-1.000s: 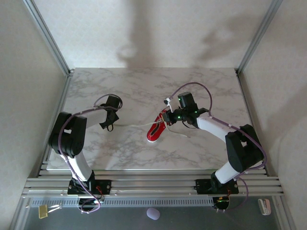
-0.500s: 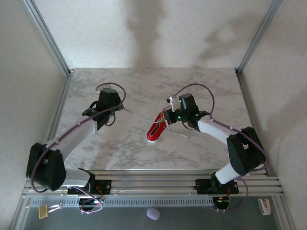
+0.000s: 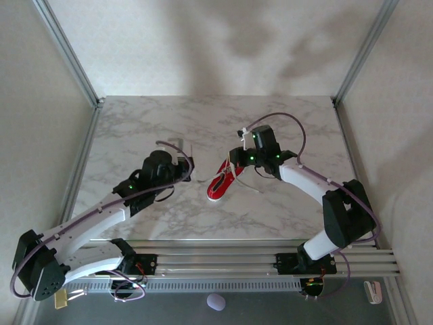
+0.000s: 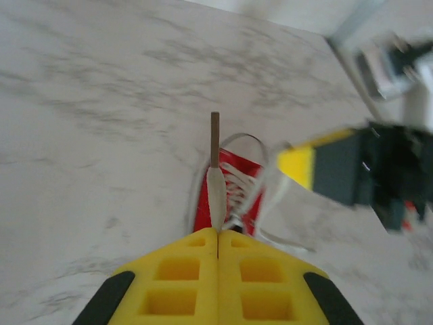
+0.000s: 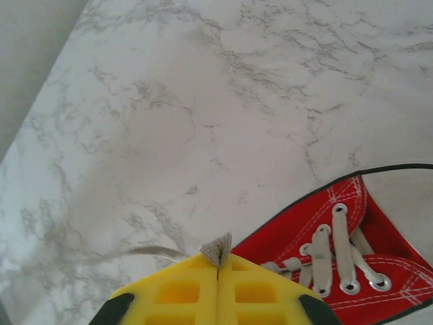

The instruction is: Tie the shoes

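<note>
1. Marble-patterned table (image 3: 135, 128) is carrying everything, and both arms are standing bolted at its near edge.
2. Left arm (image 3: 95, 220) is stretching high from the near-left corner toward the middle. Right arm (image 3: 311, 183) is bending in from the near right toward the same spot.
3. Shoe (image 3: 220, 186), red canvas with a white sole, is lying near the table's middle, between the two grippers. In the left wrist view it (image 4: 203, 213) is sitting just beyond the yellow fingers. In the right wrist view its eyelets and tongue (image 5: 304, 230) are showing to the right of the fingers.
4. Left gripper (image 4: 217, 233) is hovering just left of the shoe in the top view (image 3: 188, 162). Its jaws are pressing together, pinching the left lace.
5. Right gripper (image 5: 218, 267) is hanging over the shoe's far end (image 3: 233, 157). Its jaws are likewise clamping tight on the right lace.
6. Left lace (image 4: 215, 186) is rising straight out from between the left pads.
7. Right lace (image 5: 218, 249) is poking out as a frayed grey stub, with a strand trailing left across the marble.
8. Aglet (image 4: 214, 139), brown, is capping the left lace.
</note>
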You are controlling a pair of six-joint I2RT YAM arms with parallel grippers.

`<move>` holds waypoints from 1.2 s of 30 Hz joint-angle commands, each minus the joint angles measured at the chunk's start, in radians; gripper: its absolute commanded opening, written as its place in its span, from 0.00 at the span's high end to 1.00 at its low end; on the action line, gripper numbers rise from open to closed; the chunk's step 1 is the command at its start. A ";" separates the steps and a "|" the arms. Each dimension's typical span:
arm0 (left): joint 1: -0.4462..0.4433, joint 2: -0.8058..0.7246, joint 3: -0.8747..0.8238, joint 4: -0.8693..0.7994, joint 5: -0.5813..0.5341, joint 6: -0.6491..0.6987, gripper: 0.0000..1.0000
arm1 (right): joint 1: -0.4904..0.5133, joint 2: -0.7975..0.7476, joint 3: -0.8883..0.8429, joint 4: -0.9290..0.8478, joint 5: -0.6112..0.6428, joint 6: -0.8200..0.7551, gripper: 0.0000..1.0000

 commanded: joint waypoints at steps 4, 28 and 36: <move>-0.101 0.044 -0.075 0.224 0.031 0.224 1.00 | -0.006 0.050 0.122 -0.200 -0.066 0.082 1.00; -0.313 0.389 0.051 0.374 0.096 0.686 0.50 | -0.108 0.174 0.174 -0.256 -0.268 0.133 1.00; -0.196 0.180 -0.125 0.539 0.165 0.539 0.23 | -0.108 0.126 0.129 -0.249 -0.234 0.021 1.00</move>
